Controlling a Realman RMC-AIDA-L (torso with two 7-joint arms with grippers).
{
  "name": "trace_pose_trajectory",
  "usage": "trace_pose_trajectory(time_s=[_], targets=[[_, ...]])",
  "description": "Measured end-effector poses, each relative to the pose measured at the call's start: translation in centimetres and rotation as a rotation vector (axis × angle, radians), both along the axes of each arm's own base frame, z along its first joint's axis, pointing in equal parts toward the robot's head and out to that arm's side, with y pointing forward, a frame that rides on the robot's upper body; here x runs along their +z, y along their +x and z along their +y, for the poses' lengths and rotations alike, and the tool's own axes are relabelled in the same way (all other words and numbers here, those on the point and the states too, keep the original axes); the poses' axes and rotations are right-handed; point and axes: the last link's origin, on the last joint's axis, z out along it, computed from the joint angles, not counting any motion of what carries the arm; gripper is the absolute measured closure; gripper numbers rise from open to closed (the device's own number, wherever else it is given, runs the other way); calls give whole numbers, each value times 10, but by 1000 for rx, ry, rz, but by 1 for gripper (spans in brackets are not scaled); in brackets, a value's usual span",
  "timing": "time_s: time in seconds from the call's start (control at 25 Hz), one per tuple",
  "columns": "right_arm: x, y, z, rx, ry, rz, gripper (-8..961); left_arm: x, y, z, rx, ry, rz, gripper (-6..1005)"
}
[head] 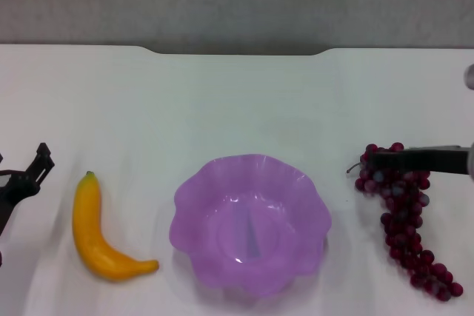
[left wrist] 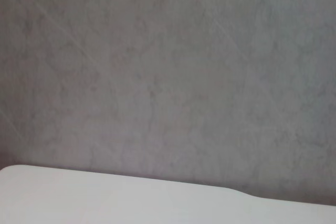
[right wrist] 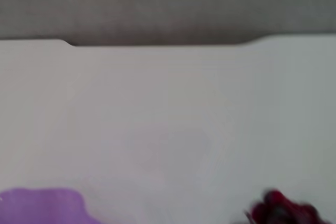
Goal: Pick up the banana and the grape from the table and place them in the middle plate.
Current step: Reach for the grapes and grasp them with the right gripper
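The banana (head: 104, 238) lies on the white table (head: 237, 101) at the front left, its green stem tip pointing away from me. My left gripper (head: 22, 160) stands open just left of it, not touching it. In the middle sits the purple scalloped plate (head: 296, 183), with nothing in it. The grape (head: 406, 220) bunch lies to the right of the plate. My right gripper (head: 385, 159) reaches in from the right and hangs over the bunch's stem end. The right wrist view catches the plate (right wrist: 42, 207) and the grape (right wrist: 283, 213) at its lower edge.
The table's far edge has a shallow notch (head: 237, 52) with a grey wall behind it. The left wrist view shows only that wall and a strip of the table (left wrist: 105, 198). Bare tabletop lies beyond the plate.
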Motion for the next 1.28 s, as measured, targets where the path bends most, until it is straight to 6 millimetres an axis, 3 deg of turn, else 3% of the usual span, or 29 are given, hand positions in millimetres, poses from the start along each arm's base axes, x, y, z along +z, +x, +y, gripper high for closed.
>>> trace_pose_trajectory(time_s=[0.24, 0.72, 1.28], targets=[[10, 26, 5, -161, -24, -82, 151, 3, -2, 1, 12, 18, -1, 108], [-22, 36, 8, -172, -78, -107, 176, 2, 1, 2, 5, 17, 11, 109], [-39, 52, 10, -215, -103, -125, 204, 1, 2, 2, 2, 15, 9, 108]])
